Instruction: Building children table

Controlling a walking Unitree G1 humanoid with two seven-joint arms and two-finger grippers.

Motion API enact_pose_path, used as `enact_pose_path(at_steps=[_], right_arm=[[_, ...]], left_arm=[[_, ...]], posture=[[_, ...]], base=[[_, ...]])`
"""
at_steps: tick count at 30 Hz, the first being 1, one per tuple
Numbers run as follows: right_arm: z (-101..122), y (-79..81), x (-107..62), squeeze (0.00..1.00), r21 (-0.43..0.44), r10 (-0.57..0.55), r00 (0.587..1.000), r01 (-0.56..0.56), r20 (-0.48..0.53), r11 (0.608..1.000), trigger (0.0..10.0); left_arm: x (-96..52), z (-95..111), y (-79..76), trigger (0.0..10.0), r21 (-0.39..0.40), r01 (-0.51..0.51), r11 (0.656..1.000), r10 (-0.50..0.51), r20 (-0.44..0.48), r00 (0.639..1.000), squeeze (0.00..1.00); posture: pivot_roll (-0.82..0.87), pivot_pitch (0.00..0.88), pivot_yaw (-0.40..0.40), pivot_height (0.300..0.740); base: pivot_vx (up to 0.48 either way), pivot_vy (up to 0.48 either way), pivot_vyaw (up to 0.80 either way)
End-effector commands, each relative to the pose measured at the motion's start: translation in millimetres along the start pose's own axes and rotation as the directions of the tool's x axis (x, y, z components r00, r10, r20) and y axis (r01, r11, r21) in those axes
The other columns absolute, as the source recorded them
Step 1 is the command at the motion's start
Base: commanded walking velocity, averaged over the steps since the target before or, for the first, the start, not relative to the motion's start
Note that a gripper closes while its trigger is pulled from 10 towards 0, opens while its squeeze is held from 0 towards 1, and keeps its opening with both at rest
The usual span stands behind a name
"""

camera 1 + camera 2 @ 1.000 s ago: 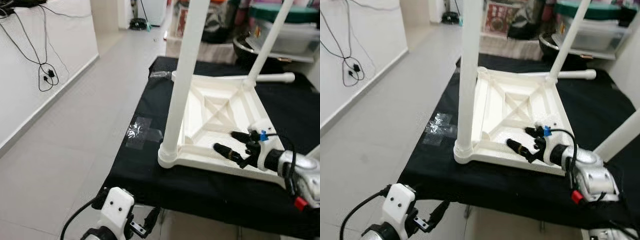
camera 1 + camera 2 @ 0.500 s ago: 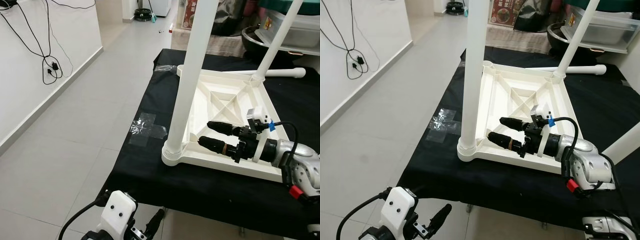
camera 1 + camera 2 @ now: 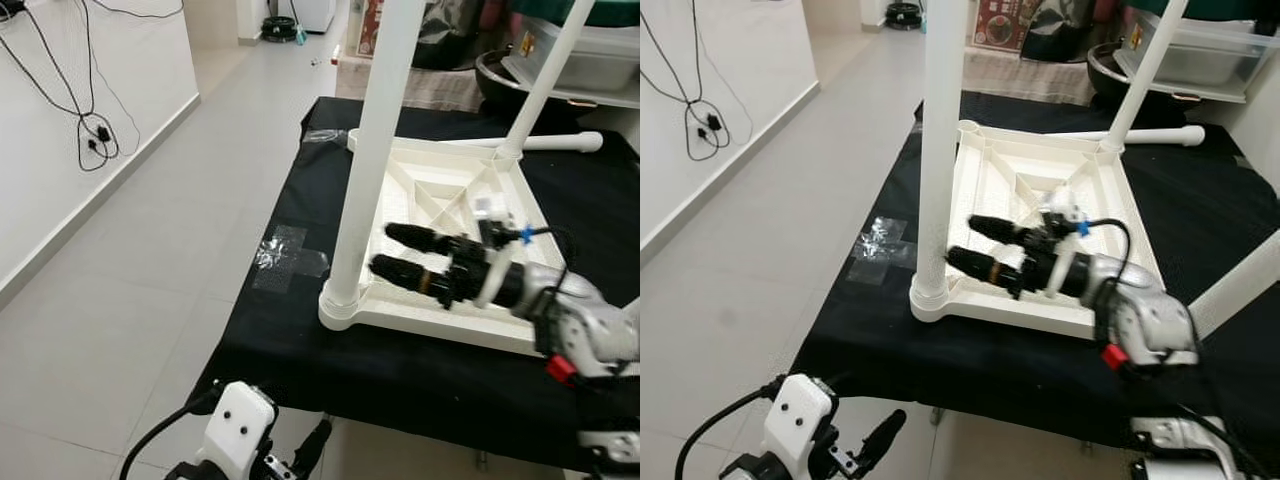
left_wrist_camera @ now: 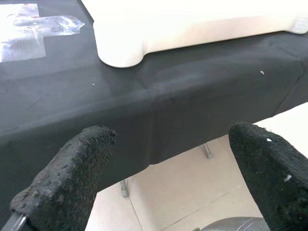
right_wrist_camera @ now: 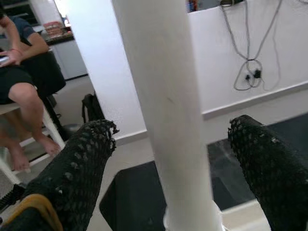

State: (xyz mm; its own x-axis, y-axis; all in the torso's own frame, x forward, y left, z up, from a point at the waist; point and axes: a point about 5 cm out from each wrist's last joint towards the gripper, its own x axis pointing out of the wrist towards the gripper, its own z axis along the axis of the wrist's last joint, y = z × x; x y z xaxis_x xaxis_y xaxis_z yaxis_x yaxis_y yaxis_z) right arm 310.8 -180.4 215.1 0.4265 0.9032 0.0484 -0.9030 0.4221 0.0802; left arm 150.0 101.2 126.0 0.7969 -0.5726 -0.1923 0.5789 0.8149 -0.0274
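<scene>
The right gripper [image 3: 970,243] reaches toward the upright leg [image 3: 940,140] of the upturned table [image 3: 1040,190], fingers spread wide, holding nothing.

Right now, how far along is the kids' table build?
Partly done. The white tabletop lies upside down on the black-covered bench, with three legs already standing in their corners: the near left leg, the near right leg and the far right leg. In hand: the right end effector, open, lines up on the near left leg. Left: another leg lies loose behind the tabletop. The left end effector idles below the bench edge.
</scene>
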Motion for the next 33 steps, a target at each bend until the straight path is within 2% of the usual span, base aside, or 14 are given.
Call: enact_pose_path(at_steps=[1,9,11,17,23,33], right_arm=[[4.3,1.7,2.7,0.00,-0.007,0.015,1.000,-0.015,0.009,1.000,10.0],[4.1,4.8,11.0,0.00,-0.012,0.043,0.999,-0.043,0.013,0.999,10.0],[3.8,6.8,20.1,0.00,-0.014,0.050,0.999,-0.050,0.021,0.999,10.0],[0.6,10.7,38.9,0.00,-0.030,0.051,0.998,-0.050,0.022,0.998,10.0],[3.2,4.8,55.5,0.00,-0.035,-0.022,0.998,0.024,0.055,0.999,10.0],[4.6,4.7,63.1,0.00,-0.042,-0.041,0.996,0.044,0.074,0.998,10.0]], left_arm=[[0.1,-1.9,-1.1,10.0,-0.003,-0.005,1.000,0.005,-0.009,1.000,0.00],[0.2,5.2,0.6,10.0,0.033,-0.048,0.998,0.046,0.048,0.998,0.00],[1.0,9.5,2.0,10.0,0.049,-0.076,0.996,0.071,0.081,0.994,0.00],[1.8,11.4,2.4,10.0,0.056,-0.089,0.994,0.083,0.097,0.992,0.00],[2.7,10.9,0.9,10.0,0.068,-0.087,0.994,0.080,0.103,0.992,0.00],[3.2,10.6,-0.4,10.0,0.071,-0.086,0.994,0.078,0.102,0.992,0.00]], posture=[[0.14,0.105,-0.119,0.740],[0.13,0.109,-0.123,0.740],[0.13,0.110,-0.122,0.740],[0.14,0.109,-0.126,0.740],[0.14,0.110,-0.130,0.740],[0.14,0.110,-0.136,0.740]], base=[[0.000,0.000,0.00],[0.000,0.000,0.00],[0.000,0.000,0.00],[0.000,0.000,0.00],[0.000,0.000,0.00],[0.000,0.000,0.00]])
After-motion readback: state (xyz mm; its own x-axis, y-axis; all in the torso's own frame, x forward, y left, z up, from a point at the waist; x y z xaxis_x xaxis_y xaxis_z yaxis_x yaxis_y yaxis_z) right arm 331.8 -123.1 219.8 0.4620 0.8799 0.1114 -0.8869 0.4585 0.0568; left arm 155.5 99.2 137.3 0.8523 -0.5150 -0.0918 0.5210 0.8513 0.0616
